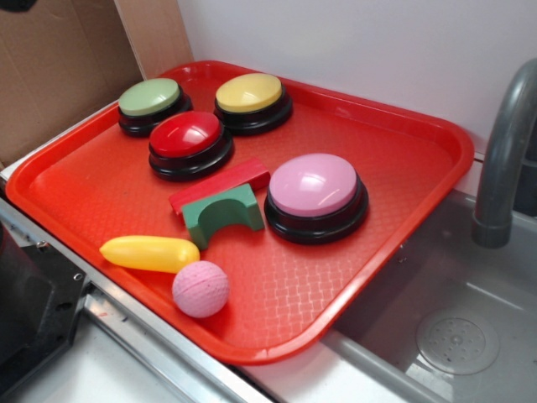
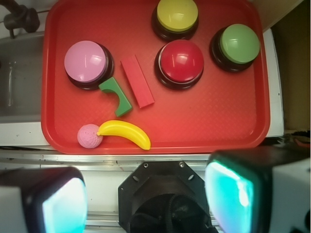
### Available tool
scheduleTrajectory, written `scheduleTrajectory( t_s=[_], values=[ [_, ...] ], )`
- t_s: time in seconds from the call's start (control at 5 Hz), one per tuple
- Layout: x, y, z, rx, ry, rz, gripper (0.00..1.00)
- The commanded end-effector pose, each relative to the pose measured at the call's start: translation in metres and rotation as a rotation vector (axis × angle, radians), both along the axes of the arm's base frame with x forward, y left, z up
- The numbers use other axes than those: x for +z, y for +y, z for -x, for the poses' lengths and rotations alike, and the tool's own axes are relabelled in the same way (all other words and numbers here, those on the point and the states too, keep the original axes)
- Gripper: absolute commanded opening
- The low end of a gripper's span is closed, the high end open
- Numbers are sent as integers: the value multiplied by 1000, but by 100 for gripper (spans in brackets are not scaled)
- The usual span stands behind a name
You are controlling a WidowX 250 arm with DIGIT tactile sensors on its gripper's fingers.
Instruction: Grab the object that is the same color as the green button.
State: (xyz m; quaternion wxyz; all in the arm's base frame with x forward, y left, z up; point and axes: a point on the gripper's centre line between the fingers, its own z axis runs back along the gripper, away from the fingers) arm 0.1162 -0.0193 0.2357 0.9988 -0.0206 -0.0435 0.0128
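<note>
A red plastic tray [image 1: 403, 151] sits on a counter beside a grey sink [image 1: 457, 336] with a grey faucet [image 1: 503, 159]. On the tray, in the exterior view, the green arch block [image 1: 223, 214] stands near the middle, its cut-out facing the near edge. A flat red rectangular block [image 1: 220, 185] lies close to it on the far side, and the pink-topped button [image 1: 315, 196] sits just to its right. The green button [image 1: 152, 103] is at the far left of the tray, well apart from the arch block, with the yellow-topped button [image 1: 252, 100] to its right and the red-topped button [image 1: 190, 143] just nearer than both. A yellow toy banana [image 1: 149, 253] and a pink ball [image 1: 200, 289] lie by the tray's near edge, touching each other.

In the wrist view the gripper [image 2: 146, 201] hangs above the counter's edge outside the tray, well apart from the arch block [image 2: 116, 95]. Its two fingers [image 2: 228, 194] are spread wide at the lower corners of the picture, with nothing between them. The green button [image 2: 238, 44] shows at the upper right there.
</note>
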Motion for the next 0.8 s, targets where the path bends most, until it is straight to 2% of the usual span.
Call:
scheduleTrajectory(
  t_s=[0.0, 0.2, 0.4, 0.6],
  values=[
    [0, 0, 0, 0, 0, 0, 100],
    [-17, -9, -11, -31, -59, -2, 100],
    [-44, -21, -25, -98, -76, -11, 100],
    [-74, -32, -41, -217, -130, 34, 100]
  ],
)
